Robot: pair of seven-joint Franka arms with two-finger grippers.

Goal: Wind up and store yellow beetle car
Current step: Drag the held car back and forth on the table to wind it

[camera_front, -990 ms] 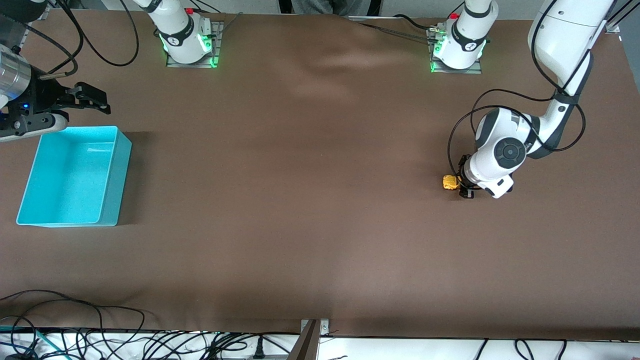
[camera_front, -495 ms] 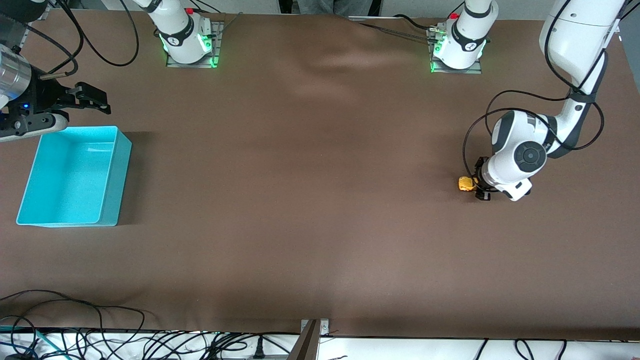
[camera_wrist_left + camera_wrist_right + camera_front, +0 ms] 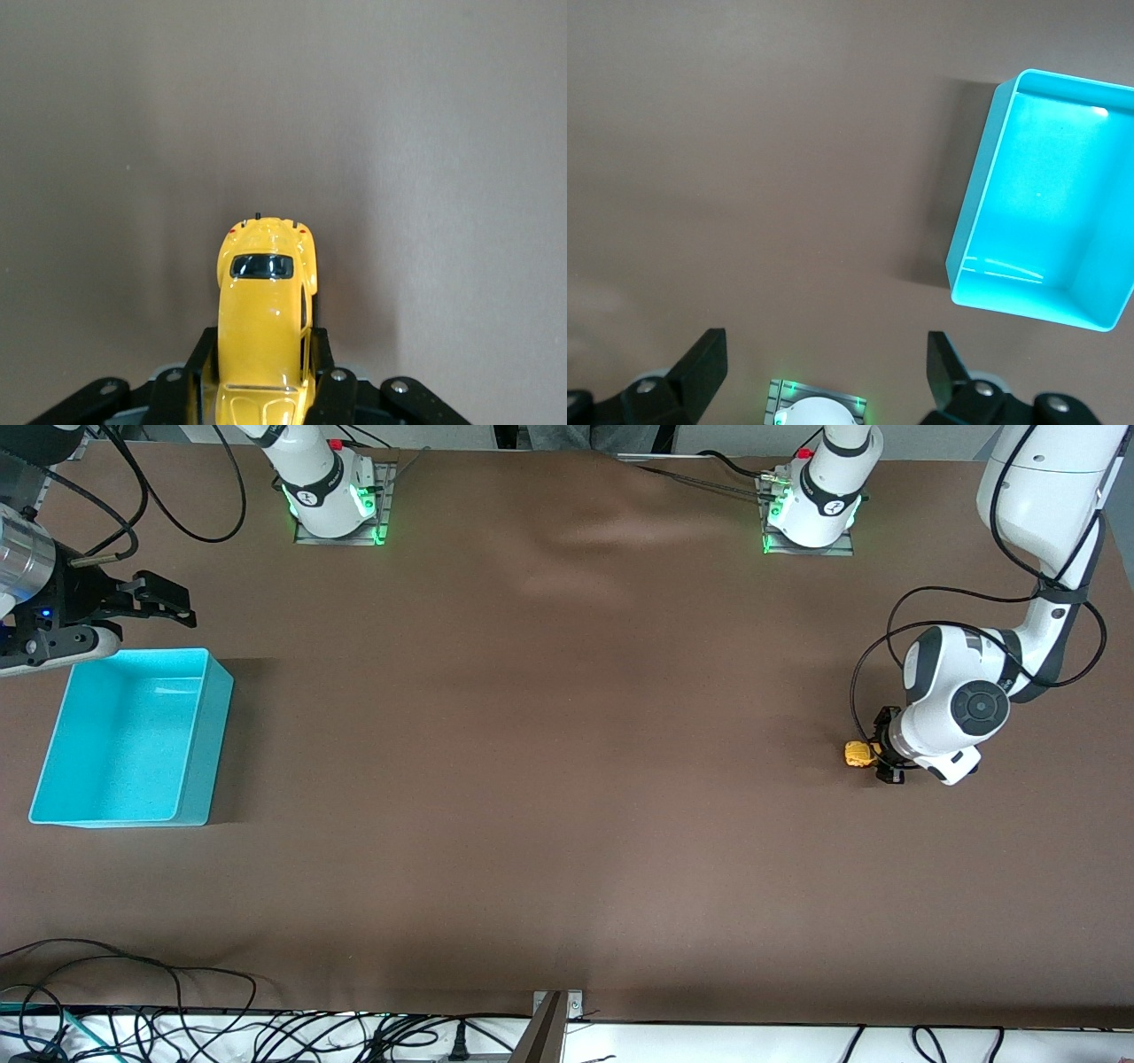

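Note:
The yellow beetle car rests on the brown table near the left arm's end, small and rounded with dark windows. My left gripper is shut on it, its black fingers pressing both sides of the car. The car's body points away from the wrist, toward the right arm's end. My right gripper hangs open and waits above the table beside the turquoise bin, at the right arm's end; its fingers stand wide apart with nothing between them. The bin holds nothing.
Both arm bases stand along the table's edge farthest from the front camera. Loose cables lie along the nearest edge. Brown tabletop stretches between the car and the bin.
My left gripper has dragged the car along the table toward the left arm's end, away from the bin. The right arm has not moved.

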